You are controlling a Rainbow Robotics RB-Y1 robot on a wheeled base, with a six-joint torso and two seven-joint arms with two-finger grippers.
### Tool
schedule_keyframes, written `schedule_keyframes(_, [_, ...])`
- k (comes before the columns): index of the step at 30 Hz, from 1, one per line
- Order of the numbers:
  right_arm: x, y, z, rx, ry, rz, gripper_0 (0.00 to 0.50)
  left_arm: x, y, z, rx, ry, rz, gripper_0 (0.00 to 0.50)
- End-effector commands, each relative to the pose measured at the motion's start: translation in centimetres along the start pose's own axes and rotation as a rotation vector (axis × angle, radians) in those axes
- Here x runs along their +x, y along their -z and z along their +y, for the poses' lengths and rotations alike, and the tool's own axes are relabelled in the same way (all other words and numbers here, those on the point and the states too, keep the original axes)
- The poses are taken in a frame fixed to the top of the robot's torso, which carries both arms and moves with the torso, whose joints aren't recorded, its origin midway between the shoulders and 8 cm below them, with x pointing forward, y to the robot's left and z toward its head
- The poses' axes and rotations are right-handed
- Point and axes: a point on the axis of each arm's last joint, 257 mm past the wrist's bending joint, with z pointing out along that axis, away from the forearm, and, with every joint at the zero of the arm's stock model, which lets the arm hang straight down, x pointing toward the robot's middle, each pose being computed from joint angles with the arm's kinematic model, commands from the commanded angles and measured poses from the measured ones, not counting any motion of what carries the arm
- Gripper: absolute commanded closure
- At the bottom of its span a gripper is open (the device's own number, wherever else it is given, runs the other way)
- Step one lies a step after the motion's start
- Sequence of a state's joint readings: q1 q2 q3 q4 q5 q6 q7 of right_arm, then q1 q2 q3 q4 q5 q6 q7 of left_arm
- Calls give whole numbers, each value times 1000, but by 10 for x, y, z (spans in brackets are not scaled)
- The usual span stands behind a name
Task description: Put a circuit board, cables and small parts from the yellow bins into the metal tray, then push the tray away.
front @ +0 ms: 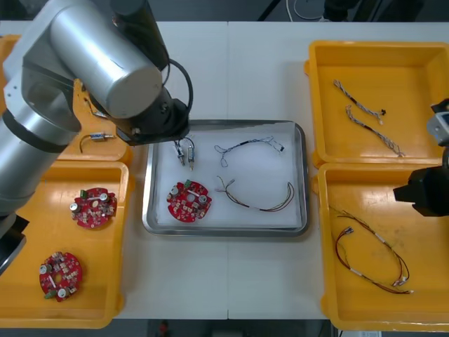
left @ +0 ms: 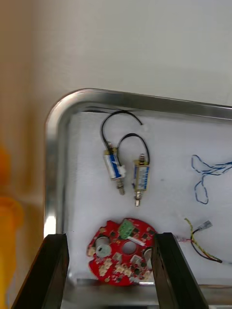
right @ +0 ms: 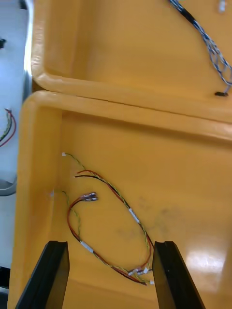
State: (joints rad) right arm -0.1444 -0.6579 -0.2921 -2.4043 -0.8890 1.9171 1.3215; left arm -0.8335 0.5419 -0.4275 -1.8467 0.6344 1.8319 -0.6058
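Left arm (front: 84,56) is covering a yellow bin (front: 112,149), left claw (left: 108,236) hanging wide and empty over the circuit board (left: 123,251) in the tray (left: 55,159), right claw (right: 108,244) gaping empty over cables (right: 126,206).

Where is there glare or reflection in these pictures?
Right wrist view: a bright glare patch on the yellow bin's floor, beside the open right gripper. Left wrist view: highlights along the metal tray's rim, under the open left gripper. Front view: soft sheen on the left arm's silver casing.
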Motion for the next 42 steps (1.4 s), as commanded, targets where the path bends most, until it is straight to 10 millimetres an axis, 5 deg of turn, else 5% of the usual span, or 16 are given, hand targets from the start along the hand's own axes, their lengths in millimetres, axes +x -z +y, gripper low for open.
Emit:
schedule_keyframes(1, [-24,6,33,-13,127,-29,1,-24,34,43,-13,-20,-36,0])
schedule_keyframes(10, [-45,-2,107,-66,384,-31,2,-38,63,113,-8,-44,-38,0])
schedule_keyframes(24, [-18,-45,200,-78,778,70,0,-18,80,216,-58,-109,-16,0])
schedule_keyframes(33, [-17,-76,248,-93,996,65,0,1,90,259,-63,-141,10,0])
schedule_keyframes(42, [0,-106,291,-153,1193,14,0,22,90,279,-91,-133,20,0])
